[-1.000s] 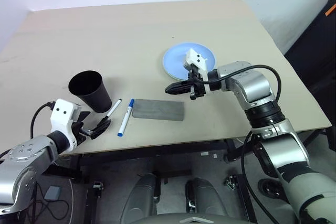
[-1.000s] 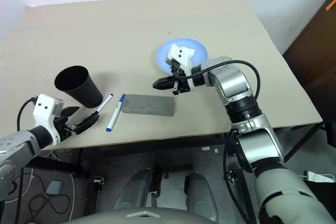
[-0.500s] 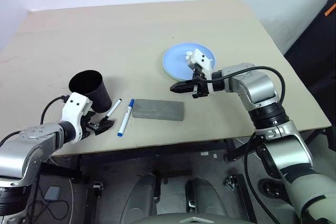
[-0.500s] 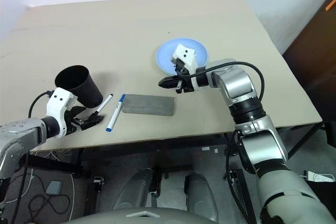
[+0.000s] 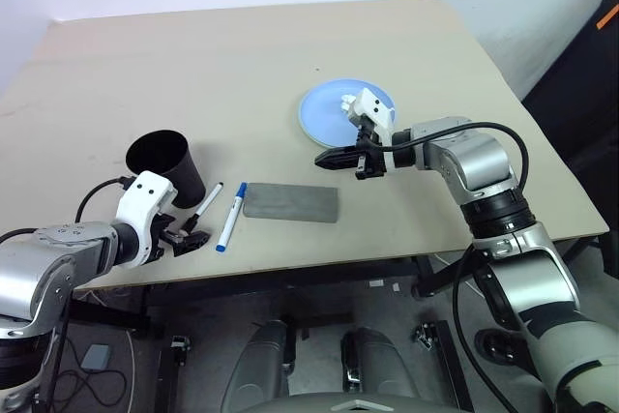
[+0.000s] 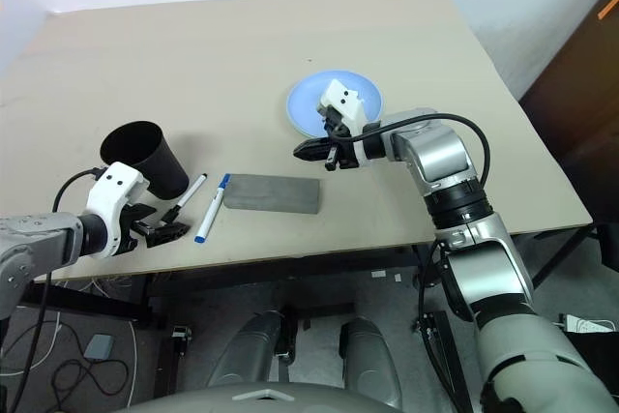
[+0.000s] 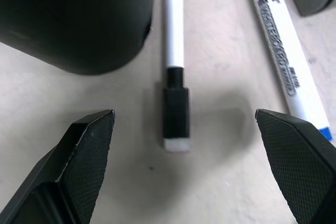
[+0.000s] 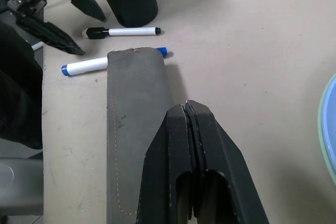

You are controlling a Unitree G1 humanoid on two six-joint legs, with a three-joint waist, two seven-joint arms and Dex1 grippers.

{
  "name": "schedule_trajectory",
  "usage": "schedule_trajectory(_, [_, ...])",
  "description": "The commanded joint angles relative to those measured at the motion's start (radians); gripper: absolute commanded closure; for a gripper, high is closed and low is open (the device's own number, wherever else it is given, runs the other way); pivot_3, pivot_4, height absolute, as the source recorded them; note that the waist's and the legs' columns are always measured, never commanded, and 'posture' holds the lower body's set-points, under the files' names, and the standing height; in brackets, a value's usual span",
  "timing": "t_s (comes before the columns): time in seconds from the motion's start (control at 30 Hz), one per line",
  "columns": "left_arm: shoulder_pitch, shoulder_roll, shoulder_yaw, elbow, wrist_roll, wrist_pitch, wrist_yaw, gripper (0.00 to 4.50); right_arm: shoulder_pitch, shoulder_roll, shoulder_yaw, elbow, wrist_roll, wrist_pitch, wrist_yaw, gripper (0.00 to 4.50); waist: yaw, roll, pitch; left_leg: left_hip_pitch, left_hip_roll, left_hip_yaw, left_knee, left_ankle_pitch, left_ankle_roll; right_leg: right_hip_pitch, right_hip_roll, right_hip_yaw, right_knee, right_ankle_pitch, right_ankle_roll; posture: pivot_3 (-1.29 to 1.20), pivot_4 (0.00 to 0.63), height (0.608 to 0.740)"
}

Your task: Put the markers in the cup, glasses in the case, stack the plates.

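Left gripper [image 5: 190, 238]: standing fully apart, hovering low over the table [image 5: 290, 55] near its front edge, holding nothing.
Black-capped marker [image 5: 206, 203]: lying flat, cap end toward the left gripper, at about 1 o'clock from it in the head view; in the left wrist view, cap [image 7: 175, 114] sitting centred between the two spread fingers [image 7: 79, 161] but just beyond their tips, not yet touching either.
Cup [image 5: 166, 168]: standing upright, just beside the black-capped marker on its 9 o'clock side, at 12 o'clock from the left gripper.
Blue-capped marker [image 5: 230, 217]: lying flat, roughly parallel to the first, at 3 o'clock of it, between it and the case [image 5: 291, 203].
Risk, cup: judging the left finger to be passing close to the cup base; any further advance likely nudging or tipping the cup.
Risk, marker: closing on the round cap near its end likely squeezing it out or rolling it toward the blue-capped marker; gripping only the end also likely leaving the marker drooping when lifted.
Risk, wrong pick: right finger [image 7: 299, 166] standing near the blue-capped marker; drifting to 3 o'clock possibly catching both.
Right gripper [image 5: 334, 157]: pressed together, empty, hanging above the table at 1 o'clock of the closed case, short of the plates [image 5: 324, 113].
Glasses: not locating; cannot tell whether inside the case.
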Motion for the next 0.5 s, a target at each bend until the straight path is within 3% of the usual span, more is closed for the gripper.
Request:
schedule_trajectory(0.03, [0.003,-0.001,0.02,-0.035,-0.01,0.038,0.006,0.0,-0.011,-0.007,-0.015,-0.017,0.011,-0.017,-0.002,4.46,0.0,0.0,0.0,0.0,0.0,0.0,0.0,0.0,0.0,0.0,0.0,0.0,0.0,0.0,0.0,0.0,0.15,0.712])
schedule_trajectory(0.1, [-0.006,-0.007,0.016,-0.04,-0.012,0.05,0.007,0.0,-0.013,-0.006,-0.013,-0.011,0.009,-0.021,-0.003,4.46,0.0,0.0,0.0,0.0,0.0,0.0,0.0,0.0,0.0,0.0,0.0,0.0,0.0,0.0,0.0,0.0,0.15,0.712])
schedule_trajectory(0.2, [-0.022,-0.009,0.02,-0.045,-0.018,0.072,0.007,0.64,-0.015,-0.007,-0.014,-0.008,0.008,-0.022,-0.004,4.5,0.0,0.0,0.0,0.0,0.0,0.0,0.0,0.0,0.0,0.0,0.0,0.0,0.0,0.0,0.0,0.0,0.15,0.712])
schedule_trajectory(0.5, [-0.036,0.006,0.028,-0.05,-0.03,0.1,-0.008,3.77,-0.016,-0.008,-0.016,-0.002,0.004,-0.029,-0.015,4.5,0.001,0.0,0.0,0.0,0.0,0.0,0.0,0.0,0.0,0.0,0.0,0.0,0.0,0.0,0.0,0.0,0.15,0.712])
